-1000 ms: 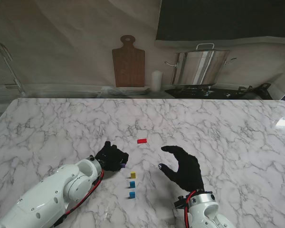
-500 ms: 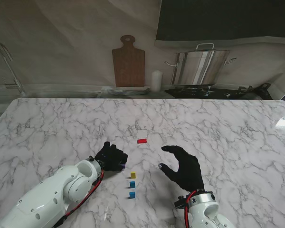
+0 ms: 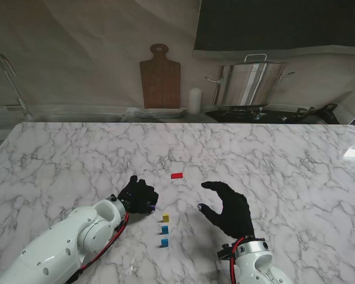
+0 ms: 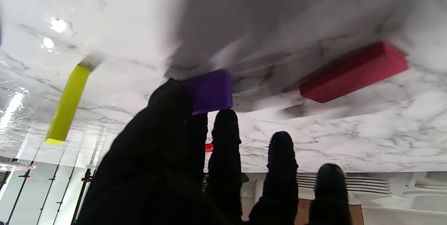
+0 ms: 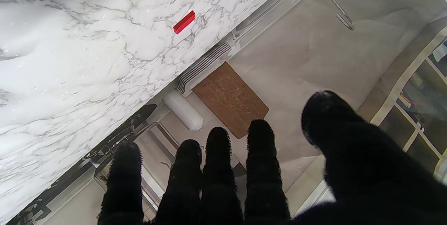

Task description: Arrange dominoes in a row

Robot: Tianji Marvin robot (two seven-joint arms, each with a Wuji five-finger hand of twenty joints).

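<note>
My left hand is part open, with a purple domino between thumb and forefinger, its end against the marble table. In the stand's view only a purple sliver shows at the fingertips. Nearer to me, a yellow domino and two blue dominoes stand in a line. One red domino lies flat farther out. Another red domino lies close to my left fingers, hidden in the stand's view. My right hand hovers open to the right of the row, holding nothing.
Behind the table's far edge are a wooden cutting board, a white cylinder and a steel pot on a stove. A stack of plates lies under the board.
The left hand has shifted very slightly with the purple domino at its fingertips. The right hand and the other dominoes have not moved.
</note>
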